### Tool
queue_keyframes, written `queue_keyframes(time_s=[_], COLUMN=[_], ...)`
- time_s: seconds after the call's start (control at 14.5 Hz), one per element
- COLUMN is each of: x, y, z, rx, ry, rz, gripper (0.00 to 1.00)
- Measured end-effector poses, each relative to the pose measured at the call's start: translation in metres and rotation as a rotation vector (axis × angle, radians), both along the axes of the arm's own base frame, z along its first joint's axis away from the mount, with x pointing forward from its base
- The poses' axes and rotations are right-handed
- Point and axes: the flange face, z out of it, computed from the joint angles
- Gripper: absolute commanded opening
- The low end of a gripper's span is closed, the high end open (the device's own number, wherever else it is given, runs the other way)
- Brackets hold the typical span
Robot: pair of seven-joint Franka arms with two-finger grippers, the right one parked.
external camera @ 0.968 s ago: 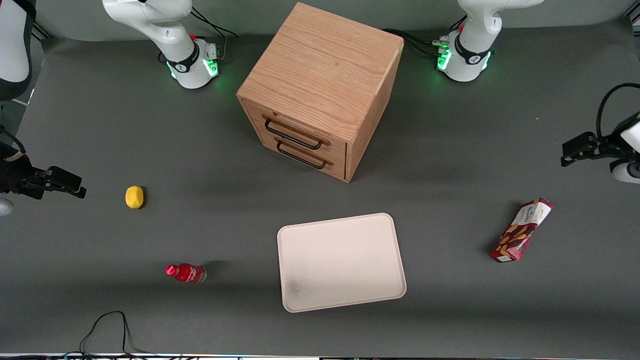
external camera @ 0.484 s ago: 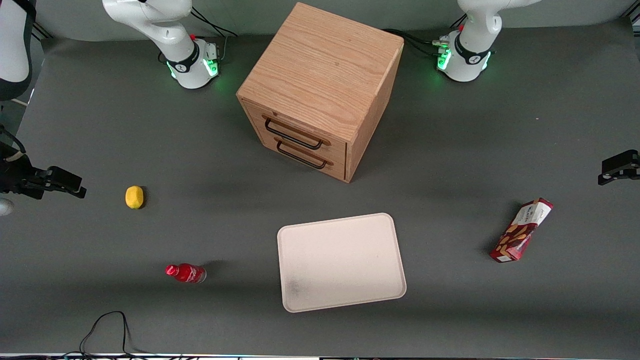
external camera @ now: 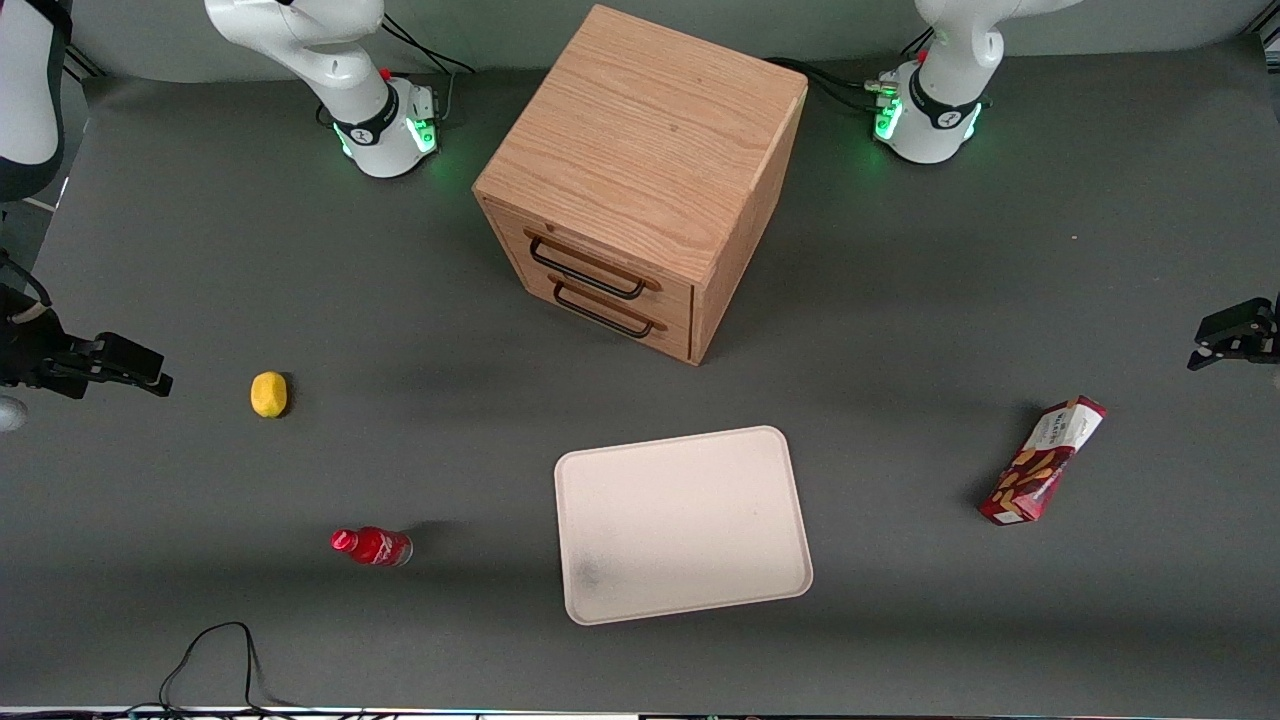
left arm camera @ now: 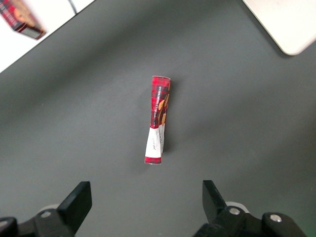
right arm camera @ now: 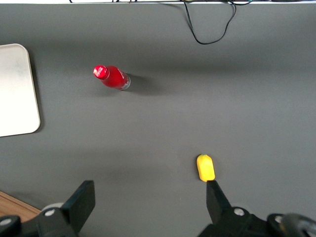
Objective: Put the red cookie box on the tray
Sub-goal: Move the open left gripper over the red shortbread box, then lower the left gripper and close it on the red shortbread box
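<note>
Grey tabletop [external camera: 900,300] — gripper [left arm camera: 146,205], jaws apart, above red cookie box [left arm camera: 158,119].

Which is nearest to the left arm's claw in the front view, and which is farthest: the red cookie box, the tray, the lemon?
The claw, open, hangs at the working arm's end of the table.
1. Red cookie box, lying on the table close by.
2. Tray, mid-table.
3. Lemon, toward the parked arm's end.

Red bottle [right arm camera: 111,78] near tray [right arm camera: 17,91] corner; yellow lemon [right arm camera: 205,168] well apart.
</note>
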Motion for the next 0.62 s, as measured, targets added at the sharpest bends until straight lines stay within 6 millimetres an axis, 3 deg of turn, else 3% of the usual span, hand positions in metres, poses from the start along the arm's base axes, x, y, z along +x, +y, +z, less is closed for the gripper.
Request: queue_keyframes(time_s=[0.41, 0.62], x=[0.004, 0.021], y=[-0.002, -0.001], z=[-0.008, -0.041], rx=[0.008, 0.006], ry=[0.012, 0.017], rz=[-0.055, -0.056], gripper=[1.00, 1.00])
